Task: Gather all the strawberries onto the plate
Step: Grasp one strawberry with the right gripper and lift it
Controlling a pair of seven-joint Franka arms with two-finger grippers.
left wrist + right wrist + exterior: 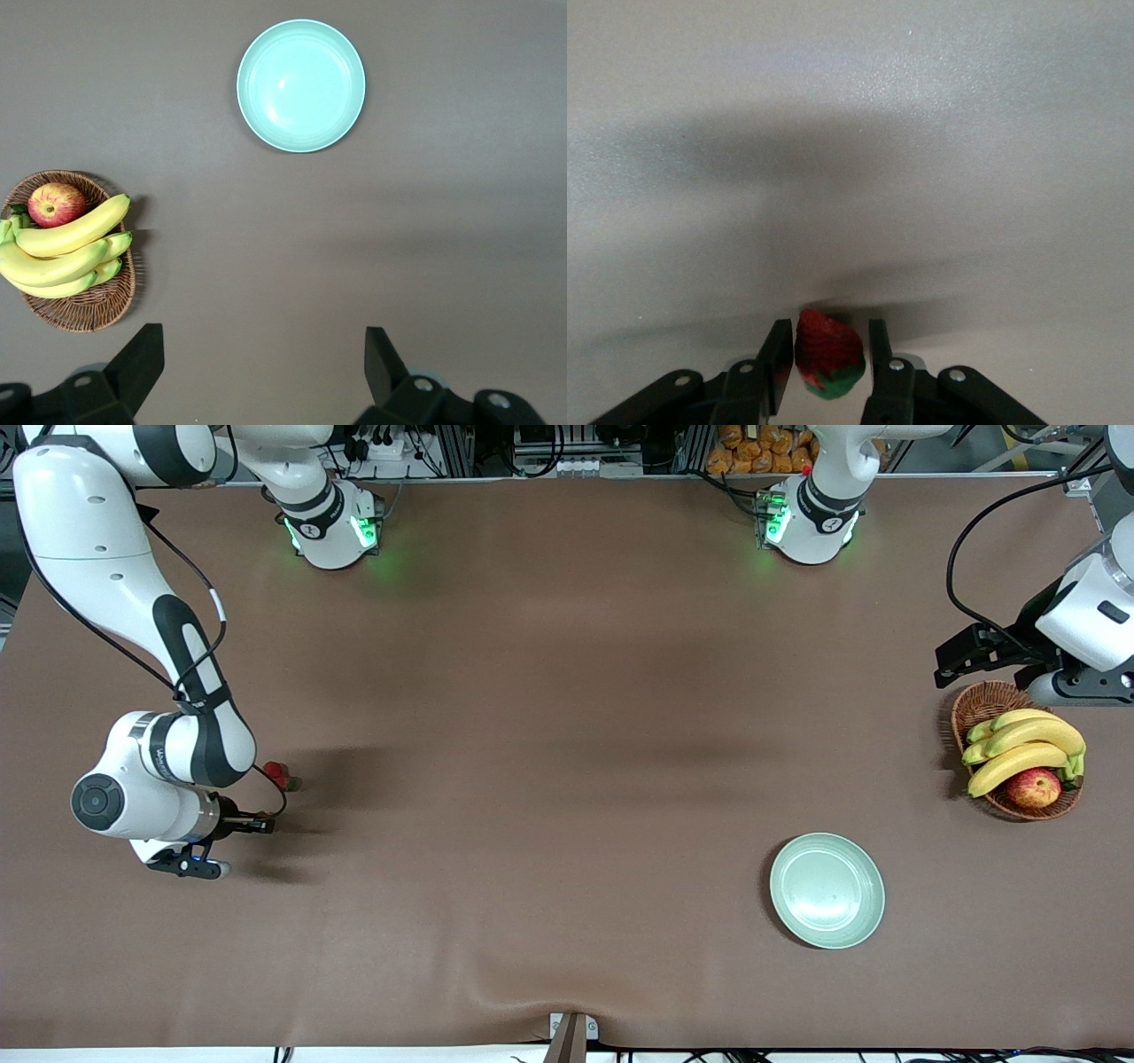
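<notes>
One strawberry (827, 352) sits between the right gripper (826, 365) fingers, which are clamped against its sides, low at the right arm's end of the table; another strawberry (282, 775) lies on the table just beside that arm's wrist. The plate (827, 890) holds nothing, nearer the front camera than the basket (985, 705) of bananas (1023, 748) and an apple (1033, 787). The left gripper (264, 372) waits wide open above the basket.
</notes>
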